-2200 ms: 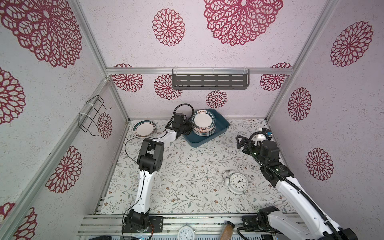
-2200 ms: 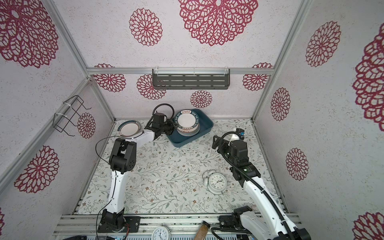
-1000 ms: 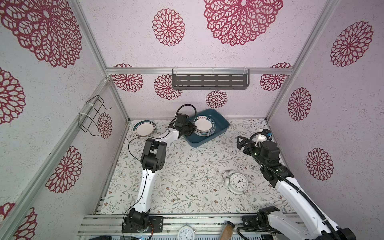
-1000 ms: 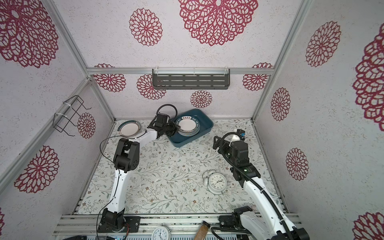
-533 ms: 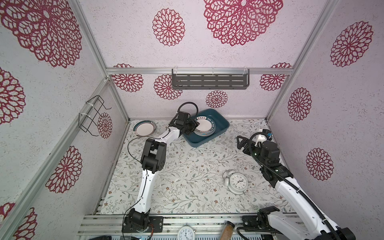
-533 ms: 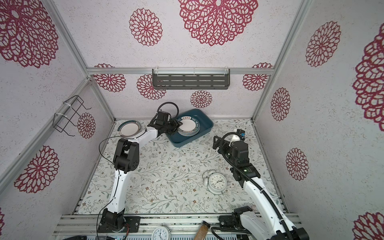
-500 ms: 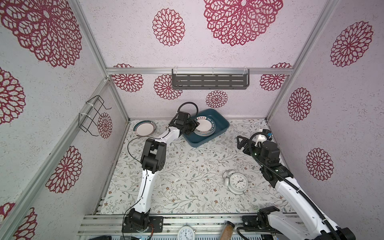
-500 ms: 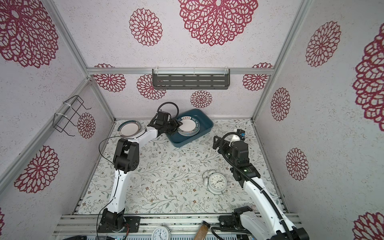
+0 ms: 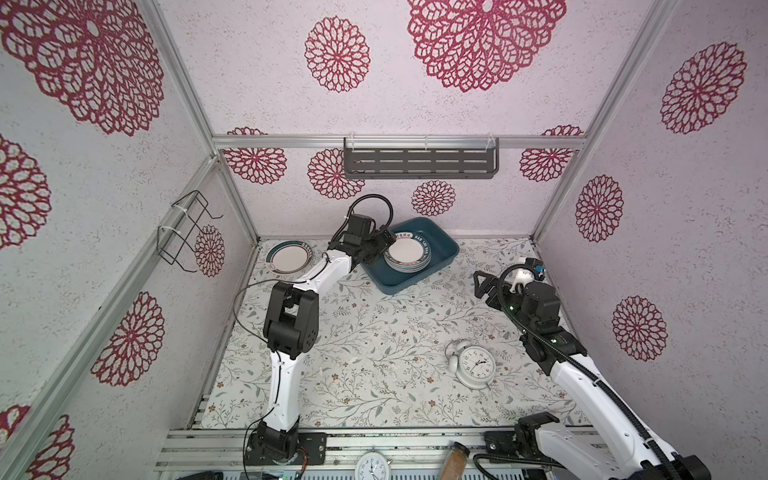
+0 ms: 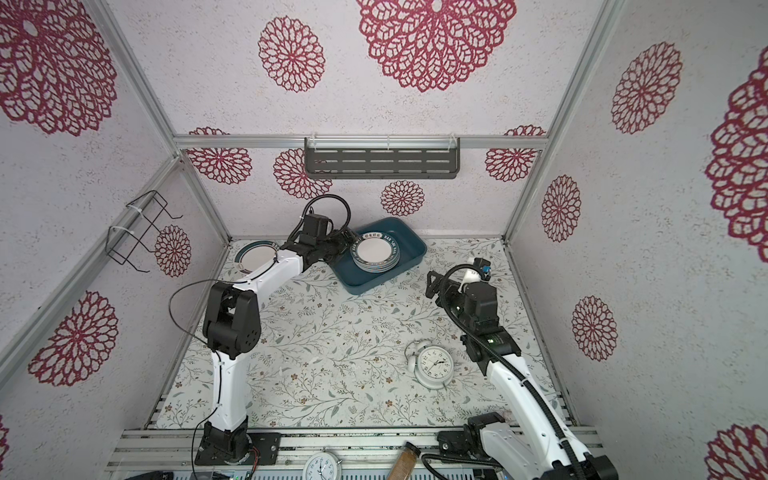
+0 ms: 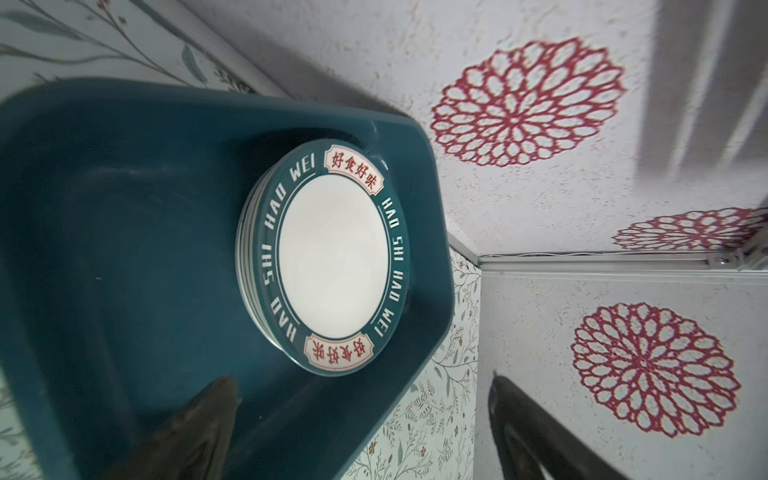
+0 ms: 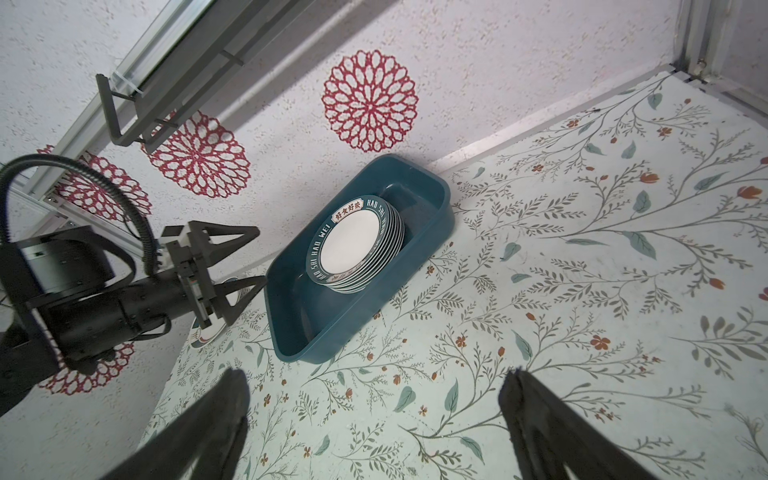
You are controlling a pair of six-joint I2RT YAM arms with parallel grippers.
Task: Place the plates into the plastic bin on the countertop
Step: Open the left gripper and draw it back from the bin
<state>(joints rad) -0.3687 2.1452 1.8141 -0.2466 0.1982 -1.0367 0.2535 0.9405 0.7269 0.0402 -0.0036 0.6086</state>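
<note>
Plainly, the left tool (image 11: 357,386) stands wide, its two dark fingers (image 11: 208,419) well apart with nothing between them; seen in the right wrist view, that same tool (image 12: 257,257) hangs just beside the plastic bin (image 12: 432,208) with its tips spread and apart from the crockery. In both top views the left tool (image 9: 379,246) sits at about 9 o'clock of the stack of plates (image 9: 408,253), over the bin's rim (image 9: 440,241). The stack (image 11: 332,257) lies flat inside the bin (image 11: 124,208), toward its far end, and the near end of the bin floor is bare; the top plate has a white centre and a dark teal rim lettered HAO SHI HAO WEI with two red-character panels. How many plates lie under it cannot be counted. The bin rests at roughly 12 o'clock on the desk (image 9: 374,345), close to the back wall. A lone plate (image 9: 289,258) with a teal rim lies flat on the desk at about 10 o'clock, in the far corner, well apart from the bin. The right tool (image 12: 374,378) is also spread wide and grips nothing; in a top view it (image 10: 430,282) hovers near 2 o'clock, pointing toward the bin. A white alarm clock (image 9: 476,365) lies at about 4 o'clock. A grey slotted wall shelf (image 9: 419,163) hangs above the bin.
</note>
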